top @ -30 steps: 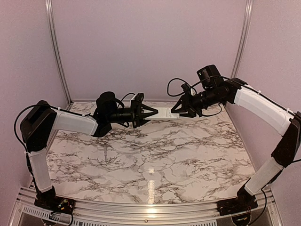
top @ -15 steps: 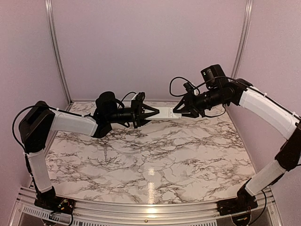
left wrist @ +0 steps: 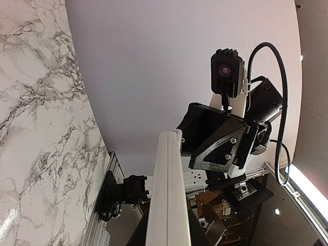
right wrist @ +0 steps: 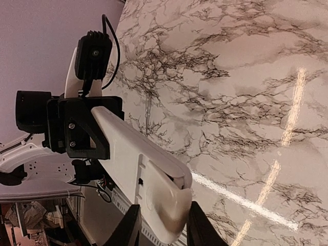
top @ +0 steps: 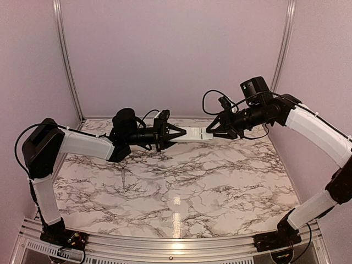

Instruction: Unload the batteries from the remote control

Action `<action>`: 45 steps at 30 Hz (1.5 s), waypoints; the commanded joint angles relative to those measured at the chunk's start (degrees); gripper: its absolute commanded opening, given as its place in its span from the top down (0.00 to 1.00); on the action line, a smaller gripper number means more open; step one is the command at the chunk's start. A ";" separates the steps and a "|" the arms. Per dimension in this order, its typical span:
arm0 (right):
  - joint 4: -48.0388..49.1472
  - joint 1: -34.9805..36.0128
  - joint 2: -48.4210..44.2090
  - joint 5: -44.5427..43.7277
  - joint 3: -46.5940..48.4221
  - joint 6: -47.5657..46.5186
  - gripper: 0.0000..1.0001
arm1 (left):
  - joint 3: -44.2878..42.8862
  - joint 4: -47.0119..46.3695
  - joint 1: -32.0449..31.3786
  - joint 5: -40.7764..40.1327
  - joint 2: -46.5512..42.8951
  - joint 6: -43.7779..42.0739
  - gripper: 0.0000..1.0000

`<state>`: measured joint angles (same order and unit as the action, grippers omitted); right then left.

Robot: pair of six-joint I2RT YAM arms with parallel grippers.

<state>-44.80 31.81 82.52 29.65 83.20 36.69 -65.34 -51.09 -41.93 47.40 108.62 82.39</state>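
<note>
The white remote control is held level in the air between both grippers, above the far part of the marble table. My left gripper is shut on its left end. My right gripper is part open at the small white cover piece at its right end. In the right wrist view the cover sits slid partly off the remote, with a dark gap under its edge, between my fingertips. In the left wrist view the remote shows edge-on. The batteries are hidden.
Pale walls with metal corner posts close in the back and sides. An aluminium rail runs along the table's near edge by the arm bases. Cables loop off the right wrist.
My right gripper has moved to the right and slightly up, away from the left gripper. The white span between the grippers has grown longer. The left arm has barely moved.
</note>
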 commanded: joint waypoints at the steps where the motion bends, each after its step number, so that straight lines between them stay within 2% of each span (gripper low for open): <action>1: -1.11 -0.35 -1.67 -0.77 0.12 -1.17 0.71 | 1.36 -1.30 0.28 -0.71 -2.61 0.66 1.00; 9: 0.00 -0.35 -2.30 -0.53 -1.69 -0.92 0.75 | 2.49 -1.64 0.28 -0.90 -3.37 0.66 1.00; 20: 4.28 -0.35 -2.16 2.50 -2.90 0.68 0.77 | 2.76 -1.64 0.28 -1.08 -3.59 0.59 1.00; 32: 3.82 -0.35 -2.36 2.96 -4.13 -0.02 0.78 | 3.12 -1.73 0.27 -1.51 -3.76 0.50 1.00; 43: 4.27 -0.35 -2.87 2.63 -4.87 0.27 1.00 | 3.70 -1.99 0.27 -1.76 -4.15 0.45 1.00; 45: 4.28 -0.35 -3.03 2.61 -4.73 0.39 1.00 | 4.01 -2.08 0.27 -1.78 -4.32 0.49 1.00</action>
<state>-40.32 31.59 80.34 33.12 78.50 37.17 -61.82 -50.24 -41.71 45.89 107.33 83.29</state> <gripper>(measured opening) 0.070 0.172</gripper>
